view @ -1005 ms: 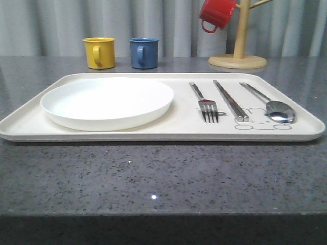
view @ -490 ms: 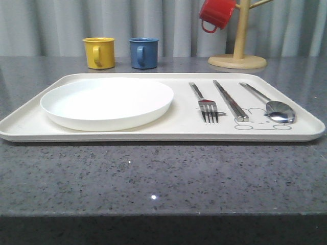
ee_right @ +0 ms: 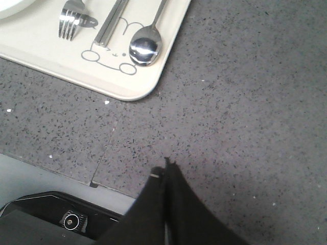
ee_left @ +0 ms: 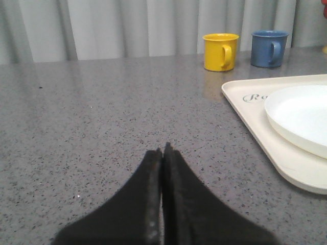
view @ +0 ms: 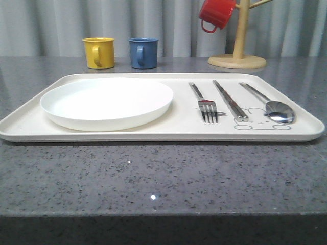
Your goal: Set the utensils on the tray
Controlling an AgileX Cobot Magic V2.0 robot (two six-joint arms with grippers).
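Closed left end effector (ee_left: 163, 153) over grey counter (ee_left: 102, 117), tray (ee_left: 255, 109) corner, plate (ee_left: 301, 115), two mugs (ee_left: 220, 51)

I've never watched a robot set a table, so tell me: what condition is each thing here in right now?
Fork: lying flat on the tray.
Chopsticks: lying together beside the fork.
Spoon: lying bowl up.
White plate: empty, on the tray.
Yellow mug: upright.
Blue mug: upright.
Red mug: hanging on the wooden stand.
Left gripper: shut, empty.
Right gripper: shut, empty.
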